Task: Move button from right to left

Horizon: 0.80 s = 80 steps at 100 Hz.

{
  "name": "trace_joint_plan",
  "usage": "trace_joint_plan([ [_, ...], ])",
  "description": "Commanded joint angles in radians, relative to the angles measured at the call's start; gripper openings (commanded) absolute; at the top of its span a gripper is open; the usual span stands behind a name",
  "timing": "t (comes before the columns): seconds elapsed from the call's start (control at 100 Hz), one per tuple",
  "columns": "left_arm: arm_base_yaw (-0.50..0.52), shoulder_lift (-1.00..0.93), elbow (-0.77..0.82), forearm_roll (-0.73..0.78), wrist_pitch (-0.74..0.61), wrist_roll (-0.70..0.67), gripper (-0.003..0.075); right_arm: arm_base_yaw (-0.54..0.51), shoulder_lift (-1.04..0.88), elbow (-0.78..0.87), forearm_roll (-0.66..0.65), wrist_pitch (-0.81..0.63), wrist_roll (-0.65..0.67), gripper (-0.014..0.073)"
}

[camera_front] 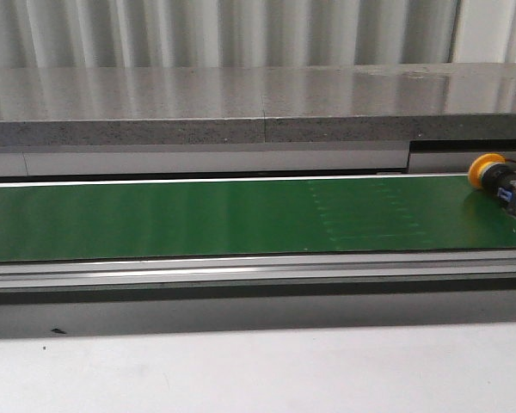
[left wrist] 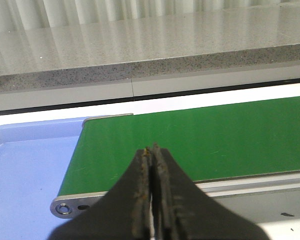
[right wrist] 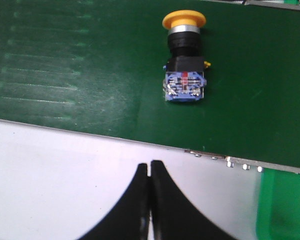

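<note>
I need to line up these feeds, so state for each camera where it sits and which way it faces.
Front view: faces forward over the green belt; button lies at its right end; no arm shows.
Left wrist view: on the left arm, facing the belt's end and a blue tray; left gripper shut.
Right wrist view: on the right arm, looking down at the button; right gripper shut.
Shared: button in front and right wrist views; belt in all.

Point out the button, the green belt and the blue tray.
button (right wrist: 184, 55), right wrist view, on its black collar.
green belt (camera_front: 198, 215), front view, on a bare stretch.
blue tray (left wrist: 25, 175), left wrist view, on its floor.
</note>
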Motion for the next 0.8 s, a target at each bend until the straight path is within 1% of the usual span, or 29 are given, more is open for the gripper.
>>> trace_joint_plan([
  [0.0,0.0,-0.033,0.038,-0.01,-0.077,-0.011,-0.002,0.005,-0.102,0.032,0.003,-0.098,-0.013,-0.0068],
  [0.28,0.0,-0.033,0.038,-0.01,-0.077,-0.011,-0.002,0.005,-0.349,0.228,-0.005,-0.279,-0.013,-0.0068],
  [0.46,0.0,-0.033,0.038,-0.01,-0.077,-0.011,-0.002,0.005,-0.538,0.363,-0.006,-0.39,-0.013,-0.0068],
  [0.65,0.0,-0.033,0.038,-0.01,-0.077,-0.011,-0.0021,0.005,-0.721,0.472,-0.007,-0.454,-0.013,-0.0068],
  [0.79,0.0,-0.033,0.038,-0.01,-0.077,-0.011,-0.0021,0.005,-0.83,0.525,-0.009,-0.455,-0.013,-0.0068],
])
